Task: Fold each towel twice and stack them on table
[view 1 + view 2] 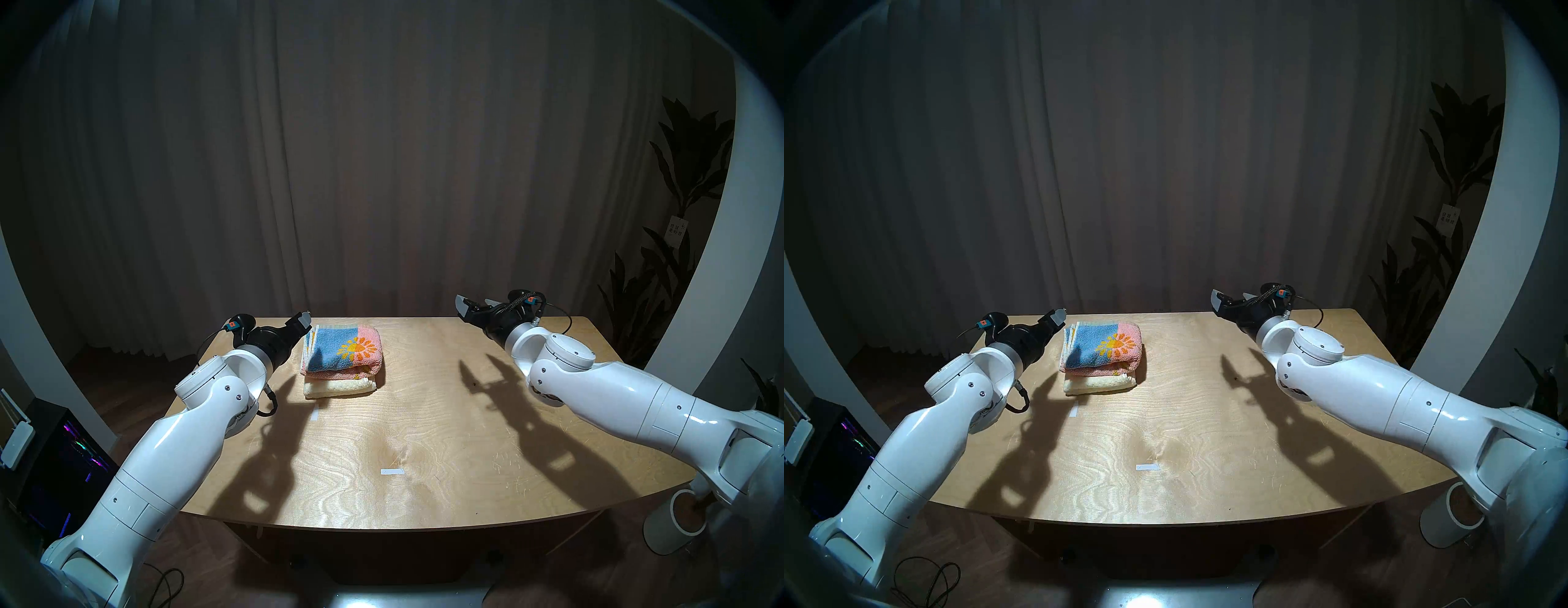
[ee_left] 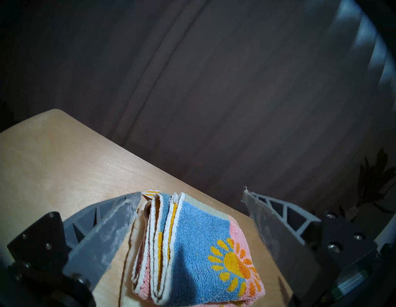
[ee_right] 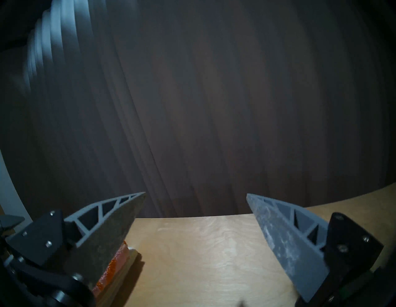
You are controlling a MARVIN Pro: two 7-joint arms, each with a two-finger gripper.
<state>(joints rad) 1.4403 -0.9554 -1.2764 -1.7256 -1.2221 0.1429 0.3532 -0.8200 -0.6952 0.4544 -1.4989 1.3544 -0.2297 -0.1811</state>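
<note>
The pink and blue towel point(image 1: 343, 350) with a yellow sun lies folded on top of the folded cream-yellow towel point(image 1: 339, 388), at the back left of the plywood table point(image 1: 424, 424). My left gripper point(image 1: 302, 323) hovers just left of the stack, open and holding nothing. In the left wrist view the pink and blue towel point(image 2: 192, 246) shows its layered folded edges between the spread fingers of the left gripper point(image 2: 192, 193), untouched. My right gripper point(image 1: 475, 303) hangs open and empty over the back right of the table. The right wrist view shows the right gripper point(image 3: 195, 194) and a pink-orange sliver of the stack point(image 3: 113, 265).
Two white tape marks point(image 1: 392, 471) are stuck on the tabletop. A dark curtain point(image 1: 403, 170) hangs behind the table. A plant point(image 1: 679, 191) stands at the right, a white cylinder point(image 1: 674, 522) on the floor at right, and a lit computer case point(image 1: 63, 458) at left.
</note>
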